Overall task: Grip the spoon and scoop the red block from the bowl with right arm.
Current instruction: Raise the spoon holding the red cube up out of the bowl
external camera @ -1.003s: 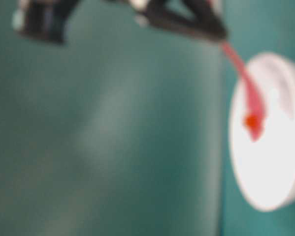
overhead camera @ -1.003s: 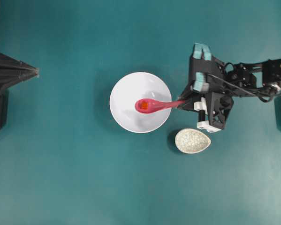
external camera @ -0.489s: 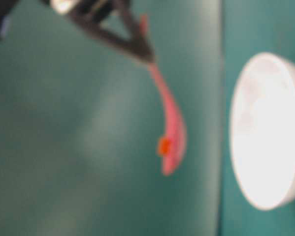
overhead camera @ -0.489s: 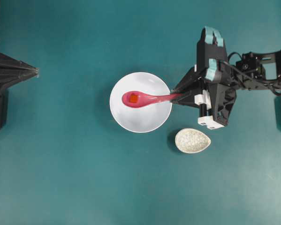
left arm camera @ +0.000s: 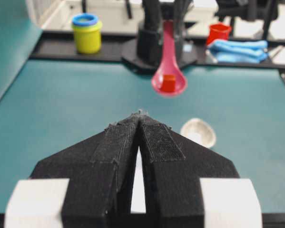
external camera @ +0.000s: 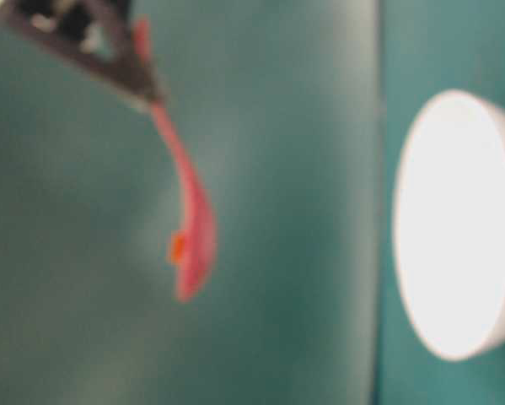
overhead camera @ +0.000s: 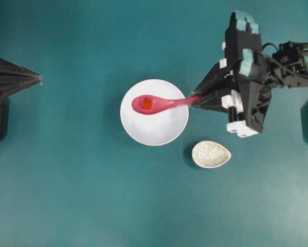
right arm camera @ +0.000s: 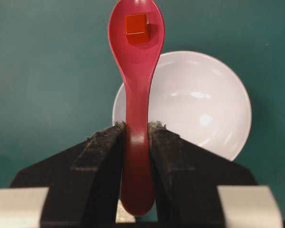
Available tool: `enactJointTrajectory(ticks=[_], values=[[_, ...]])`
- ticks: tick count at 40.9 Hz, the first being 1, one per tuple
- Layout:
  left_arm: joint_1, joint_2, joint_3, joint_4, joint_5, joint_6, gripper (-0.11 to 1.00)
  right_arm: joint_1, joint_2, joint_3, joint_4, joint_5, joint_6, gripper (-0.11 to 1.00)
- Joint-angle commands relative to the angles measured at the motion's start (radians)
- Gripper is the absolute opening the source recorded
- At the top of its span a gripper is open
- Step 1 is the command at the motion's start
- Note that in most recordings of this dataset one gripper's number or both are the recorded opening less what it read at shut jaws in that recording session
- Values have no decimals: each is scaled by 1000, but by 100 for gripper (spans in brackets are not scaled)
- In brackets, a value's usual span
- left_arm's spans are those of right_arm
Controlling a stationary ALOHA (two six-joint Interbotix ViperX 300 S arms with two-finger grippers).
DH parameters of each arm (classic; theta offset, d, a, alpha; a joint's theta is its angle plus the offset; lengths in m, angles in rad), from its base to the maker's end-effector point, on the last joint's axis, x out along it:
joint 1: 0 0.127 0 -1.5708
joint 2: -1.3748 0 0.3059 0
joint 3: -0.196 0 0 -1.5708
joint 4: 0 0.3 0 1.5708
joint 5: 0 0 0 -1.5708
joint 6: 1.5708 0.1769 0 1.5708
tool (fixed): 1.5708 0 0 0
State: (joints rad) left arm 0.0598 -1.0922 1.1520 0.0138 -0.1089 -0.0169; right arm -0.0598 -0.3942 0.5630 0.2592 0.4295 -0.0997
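We judge the task nearly done: the spoon [overhead camera: 161,103] is gripped and the red block [overhead camera: 147,103] already sits in its scoop, out of the bowl [overhead camera: 159,131]. In the table-level view the spoon hangs in the air well apart from the bowl, with the block riding on the scoop, so we read the lift as made; that view is blurred, so we can't say exactly how level the scoop is. From overhead the scoop lies above the upper-left part of the bowl, handle running out past the bowl's right rim to the right gripper [overhead camera: 195,100]. That gripper is pinching the spoon handle: in the right wrist view both fingers [right arm camera: 102,152] press the handle from either side, partly spread to its width, the scoop and block sticking out ahead over the bowl's far rim. What's left, as we judge it, is only holding the load steady, since the block is loose. The left gripper [left arm camera: 141,116] is pressed together, holding nothing, far to the bowl's left. A speckled dish [overhead camera: 211,154] sits just beside the bowl's lower right, untouched.
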Motion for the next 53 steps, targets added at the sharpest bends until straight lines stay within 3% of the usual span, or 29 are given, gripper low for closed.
enactJointTrajectory(ticks=[1,13,53], values=[[3,0,-23,3,-11,0,0,-17,-31,-32,-2,-6,-2,24],[2,-5,-25,3,-12,0,0,-54,-60,-35,-15,-6,-2,24],[3,-2,-23,3,-8,-6,0,-54,-61,-32,-28,14,-2,24]])
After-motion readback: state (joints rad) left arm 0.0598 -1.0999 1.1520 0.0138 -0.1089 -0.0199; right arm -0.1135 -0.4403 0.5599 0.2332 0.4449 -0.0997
